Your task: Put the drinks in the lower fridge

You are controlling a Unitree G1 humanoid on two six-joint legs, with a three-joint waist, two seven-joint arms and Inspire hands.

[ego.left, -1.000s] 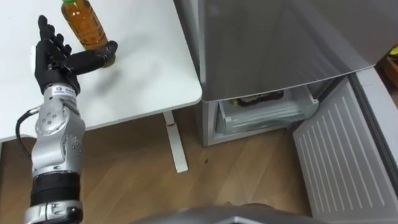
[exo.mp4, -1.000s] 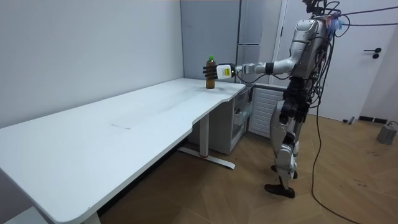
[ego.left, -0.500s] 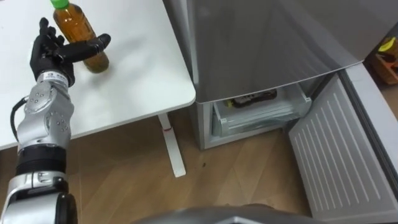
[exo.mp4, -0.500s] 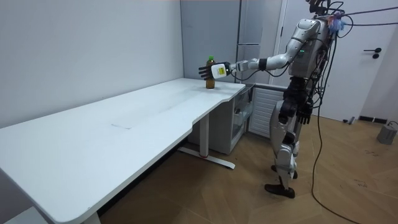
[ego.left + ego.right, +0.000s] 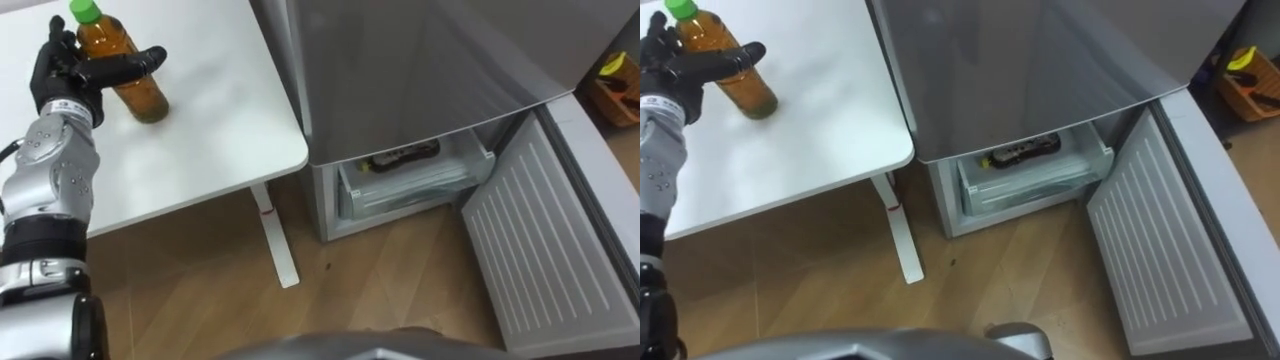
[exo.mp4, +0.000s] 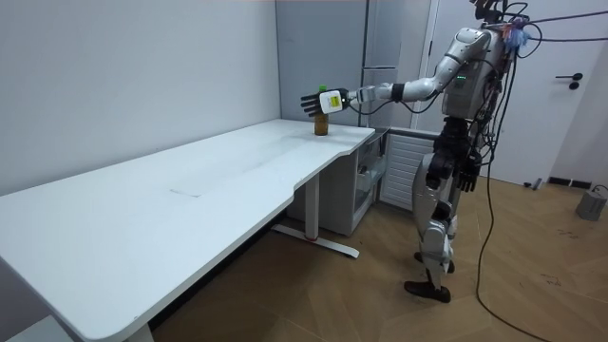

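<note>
Reaching left hand (image 5: 60, 78) spread wide, thumb across tea bottle (image 5: 140, 95) on white table (image 5: 200, 130), lower fridge door (image 5: 545, 250) open

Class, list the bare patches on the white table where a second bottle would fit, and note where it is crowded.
Bare: the table from the bottle to its front edge and to the corner beside the fridge. Crowded: the spot where the open left hand is at the bottle.
</note>
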